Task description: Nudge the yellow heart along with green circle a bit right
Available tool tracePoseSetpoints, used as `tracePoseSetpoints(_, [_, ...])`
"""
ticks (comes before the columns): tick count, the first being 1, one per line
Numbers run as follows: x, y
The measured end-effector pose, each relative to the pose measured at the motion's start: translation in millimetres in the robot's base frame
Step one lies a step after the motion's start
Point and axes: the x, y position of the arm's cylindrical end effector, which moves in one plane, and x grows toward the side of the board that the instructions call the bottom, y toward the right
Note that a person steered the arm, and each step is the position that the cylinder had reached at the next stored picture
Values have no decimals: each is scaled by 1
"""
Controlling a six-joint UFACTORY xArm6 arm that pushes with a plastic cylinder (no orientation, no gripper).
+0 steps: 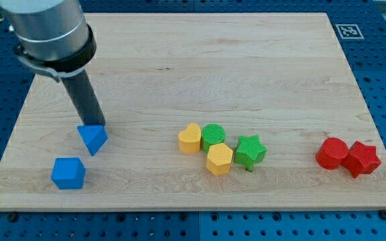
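Observation:
The yellow heart [189, 138] lies at the middle bottom of the wooden board, touching the green circle [213, 135] on its right. My tip [97, 125] is far to their left, at the top edge of the blue triangle [93, 139]. A yellow hexagon [219, 159] sits just below the green circle, and a green star [250, 151] lies to that hexagon's right.
A blue cube [68, 173] lies at the view's bottom left. A red circle [332, 153] and a red star [362, 158] touch each other at the bottom right. A black-and-white marker [349, 31] is at the board's [200, 60] top right corner.

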Motion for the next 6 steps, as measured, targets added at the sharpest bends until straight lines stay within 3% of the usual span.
tracePoseSetpoints(2, [17, 7])
tracePoseSetpoints(4, [25, 109])
tracePoseSetpoints(6, [97, 183])
